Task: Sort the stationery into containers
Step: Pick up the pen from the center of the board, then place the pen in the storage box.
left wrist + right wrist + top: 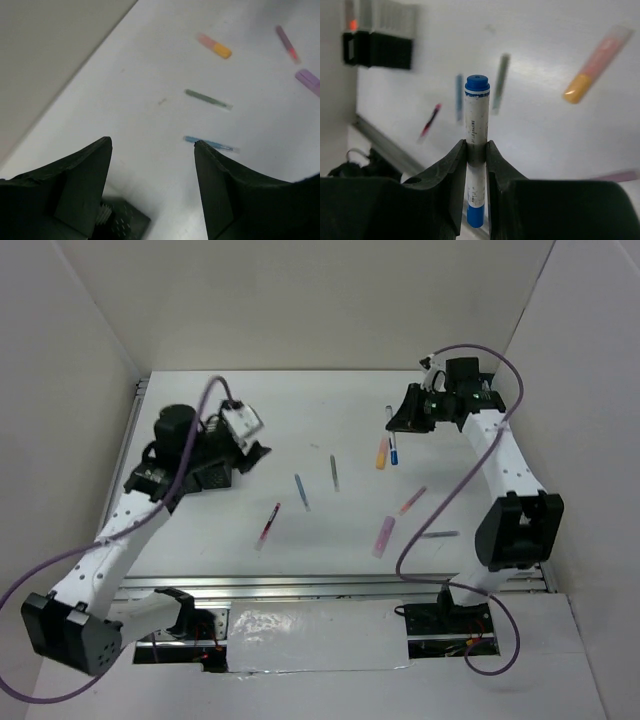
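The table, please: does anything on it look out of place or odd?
Nothing looks spilled or broken. Loose pens lie scattered over the table at all angles, apart from the cups at left. The right gripper holds a white pen.

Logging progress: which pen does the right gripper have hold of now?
The white pen with blue ends, clamped between the right gripper's fingers. Others lie loose on the table, none of them touched by a gripper.
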{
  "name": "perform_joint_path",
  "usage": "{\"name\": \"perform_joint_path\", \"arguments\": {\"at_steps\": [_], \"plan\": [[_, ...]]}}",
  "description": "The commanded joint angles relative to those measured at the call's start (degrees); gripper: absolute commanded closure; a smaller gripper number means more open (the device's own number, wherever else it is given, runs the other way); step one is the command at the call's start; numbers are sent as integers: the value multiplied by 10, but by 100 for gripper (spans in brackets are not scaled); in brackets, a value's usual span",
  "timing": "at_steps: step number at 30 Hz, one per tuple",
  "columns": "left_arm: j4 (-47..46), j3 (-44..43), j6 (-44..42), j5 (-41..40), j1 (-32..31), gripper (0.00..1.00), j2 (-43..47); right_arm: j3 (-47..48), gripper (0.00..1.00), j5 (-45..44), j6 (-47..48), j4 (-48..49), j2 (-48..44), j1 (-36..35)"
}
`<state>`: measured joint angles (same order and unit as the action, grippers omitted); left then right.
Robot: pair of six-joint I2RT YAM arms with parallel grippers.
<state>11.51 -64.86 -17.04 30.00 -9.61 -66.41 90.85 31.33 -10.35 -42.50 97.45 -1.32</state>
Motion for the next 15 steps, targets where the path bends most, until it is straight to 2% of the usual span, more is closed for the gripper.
{"name": "perform_joint_path", "arguments": {"at_steps": [1,2,3,4,6,7,9,13,15], "plan": [[-63,74,-237,-42,-137,21,68,-69,100,138,-26,38,-74,-10],[-78,95,-269,-60,-171,21,80,-106,100,154,-29,43,-103,-14],[-93,141,-340,-105,-210,21,93,-124,100,173,-41,56,-117,-15],[-143,168,-377,-135,-287,21,117,-140,100,177,-45,61,-131,-17],[-208,253,-494,-202,-361,22,146,-185,100,179,-49,73,-163,-23],[-268,277,-525,-212,-417,22,150,-213,100,182,-50,78,-171,-24],[-303,304,-582,-216,-469,22,138,-237,100,196,-57,91,-193,-25],[-407,322,-651,-176,-501,22,93,-267,100,229,-61,94,-204,-32],[-405,311,-665,-150,-513,21,59,-266,100,226,-62,93,-205,-39]]}}
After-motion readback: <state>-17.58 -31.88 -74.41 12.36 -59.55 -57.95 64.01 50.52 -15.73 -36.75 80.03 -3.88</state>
